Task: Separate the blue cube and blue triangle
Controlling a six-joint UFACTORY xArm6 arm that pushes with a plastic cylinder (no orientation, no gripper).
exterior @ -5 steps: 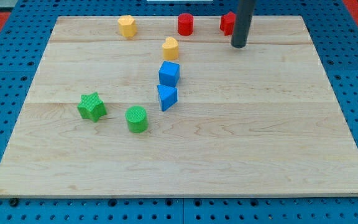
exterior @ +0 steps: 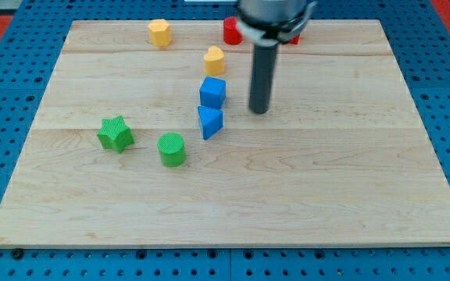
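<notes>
My tip (exterior: 258, 111) is moving just over the wooden board (exterior: 350, 187), just to the view's right of the blue cube (exterior: 212, 92) and blue triangle (exterior: 209, 122), touching neither; being a bare rod, it grips nothing. Those two blocks sit nearly touching, cube above triangle. My rod partly hides two red blocks: a cylinder (exterior: 231, 31) and a second red block (exterior: 292, 36) whose shape I cannot tell. Open board lies right and below.

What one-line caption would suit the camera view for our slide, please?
My tip is moving right of the blue cube and blue triangle, touching neither.
</notes>
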